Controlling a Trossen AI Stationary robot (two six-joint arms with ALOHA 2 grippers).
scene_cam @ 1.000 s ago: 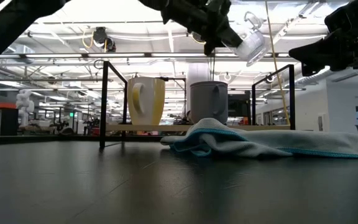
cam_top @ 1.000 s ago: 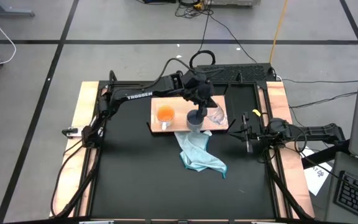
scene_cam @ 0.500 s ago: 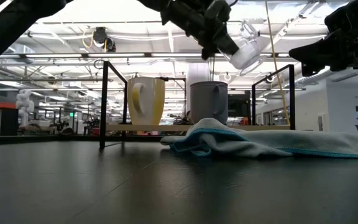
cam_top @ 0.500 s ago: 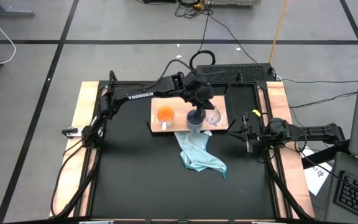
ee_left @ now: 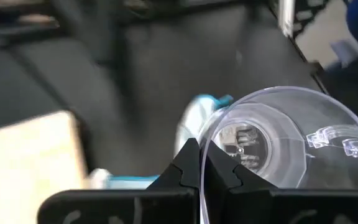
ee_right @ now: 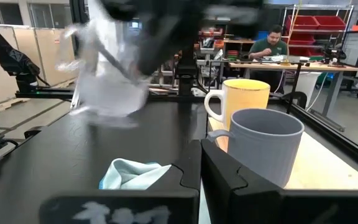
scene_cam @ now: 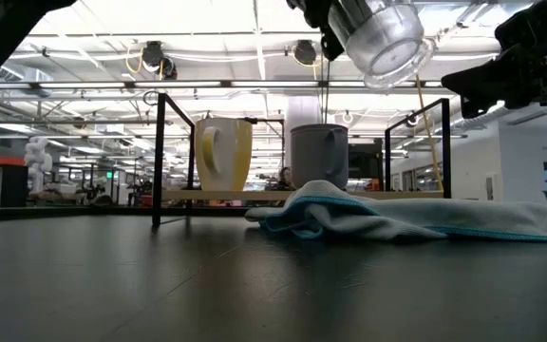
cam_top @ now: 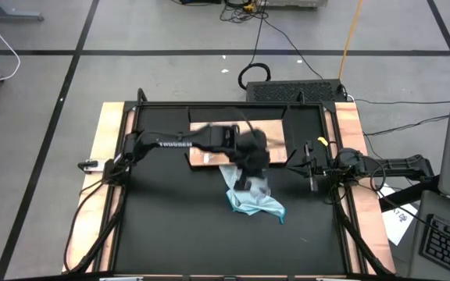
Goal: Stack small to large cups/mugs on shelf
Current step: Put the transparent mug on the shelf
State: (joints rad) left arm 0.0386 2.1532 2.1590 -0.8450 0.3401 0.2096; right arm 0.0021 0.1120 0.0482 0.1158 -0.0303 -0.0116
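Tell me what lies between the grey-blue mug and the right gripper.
In the high view, the shelf's right end and a strip of bare black tabletop separate the grey-blue mug on the wooden shelf from the shut right gripper; the light blue cloth lies nearer the front.

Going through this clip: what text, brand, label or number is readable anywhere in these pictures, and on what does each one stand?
"TROSSEN", in white letters on the left arm in the high view; smeared, only just legible.
Printing on the white sheet at the table's right edge: too small to read.
The orange mug, grey-blue mug, clear glass cup, shelf and light blue cloth carry no readable text.
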